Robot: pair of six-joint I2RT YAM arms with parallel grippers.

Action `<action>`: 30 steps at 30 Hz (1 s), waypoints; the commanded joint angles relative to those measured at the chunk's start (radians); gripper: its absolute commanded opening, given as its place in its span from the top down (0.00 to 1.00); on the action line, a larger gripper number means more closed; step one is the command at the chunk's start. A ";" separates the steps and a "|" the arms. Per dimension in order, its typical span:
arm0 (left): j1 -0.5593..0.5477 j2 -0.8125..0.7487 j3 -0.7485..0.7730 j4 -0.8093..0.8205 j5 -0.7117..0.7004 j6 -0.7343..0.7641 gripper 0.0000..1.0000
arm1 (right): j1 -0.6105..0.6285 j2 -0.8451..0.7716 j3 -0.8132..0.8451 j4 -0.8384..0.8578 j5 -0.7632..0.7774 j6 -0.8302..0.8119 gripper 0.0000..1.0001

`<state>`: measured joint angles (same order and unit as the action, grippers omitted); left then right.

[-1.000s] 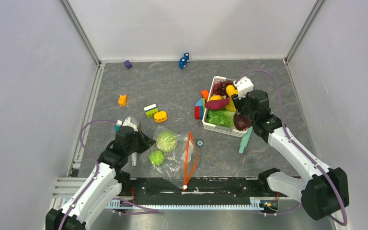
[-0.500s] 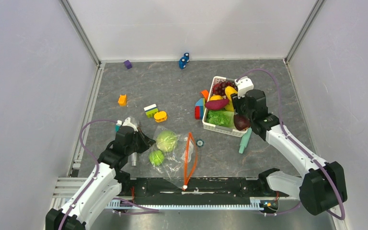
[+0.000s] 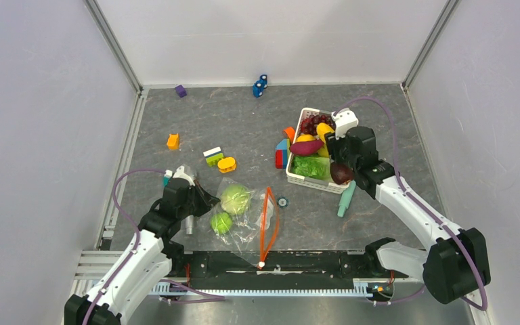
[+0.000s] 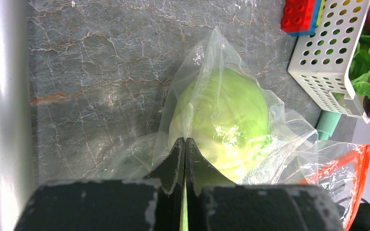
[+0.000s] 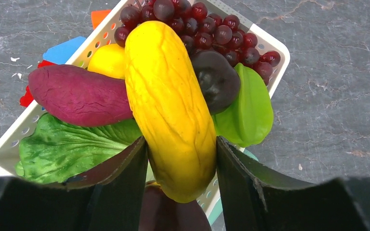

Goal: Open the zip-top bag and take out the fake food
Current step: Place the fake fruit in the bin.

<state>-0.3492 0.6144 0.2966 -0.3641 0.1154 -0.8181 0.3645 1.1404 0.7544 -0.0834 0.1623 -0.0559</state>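
The clear zip-top bag (image 3: 247,220) lies flat near the front edge, its red-orange zipper strip (image 3: 269,220) toward the right. Inside it are a pale green cabbage (image 3: 235,198) and a round green fruit (image 3: 221,222). My left gripper (image 3: 205,201) is shut on the bag's film at its left end, and the left wrist view has the cabbage (image 4: 226,120) just beyond my left gripper (image 4: 185,140). My right gripper (image 5: 180,144) hangs over the white basket (image 3: 305,180), fingers against both sides of the yellow squash. A magenta sweet potato (image 5: 77,94) lies beside it.
The basket also holds dark red grapes (image 5: 212,24), lettuce (image 5: 67,149) and a dark purple piece (image 3: 342,172). Red and blue blocks (image 3: 282,154) touch its left side, with a teal piece (image 3: 346,198) on its near side. Loose blocks (image 3: 213,156) lie further left and back.
My right gripper has stayed over the basket with the squash between its fingers. The left arm and the bag have not moved.
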 commanded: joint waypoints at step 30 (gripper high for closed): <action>-0.001 0.005 0.017 0.017 0.015 0.027 0.98 | -0.004 -0.136 0.133 -0.105 -0.039 0.034 0.23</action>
<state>-0.3492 0.6151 0.2966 -0.3645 0.1154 -0.8185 0.3645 1.0378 0.8165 -0.1745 0.1379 -0.0456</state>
